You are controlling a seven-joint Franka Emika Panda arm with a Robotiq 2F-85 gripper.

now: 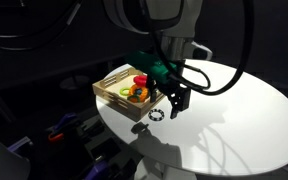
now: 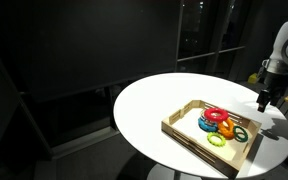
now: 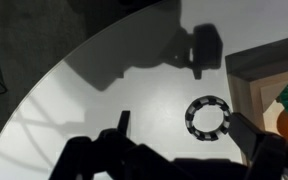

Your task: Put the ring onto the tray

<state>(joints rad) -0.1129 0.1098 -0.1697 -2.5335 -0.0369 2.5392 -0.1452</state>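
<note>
The ring (image 3: 207,117) is small and dark with pale flecks. It lies flat on the white table just outside the tray, and it also shows in an exterior view (image 1: 155,114). The light-wood tray (image 1: 109,92) holds red, orange, yellow and green pieces; it also shows in an exterior view (image 2: 184,128) and at the right edge of the wrist view (image 3: 259,70). My gripper (image 3: 184,128) is open and hovers over the ring, which sits between the fingers, close to the right finger. It appears in both exterior views (image 1: 174,100) (image 2: 264,100).
The round white table (image 1: 234,110) stands in a dark room and its edge curves close by in the wrist view (image 3: 44,90). The coloured pieces (image 2: 219,122) fill the middle of the tray. Dark clutter lies below the table edge (image 1: 69,130).
</note>
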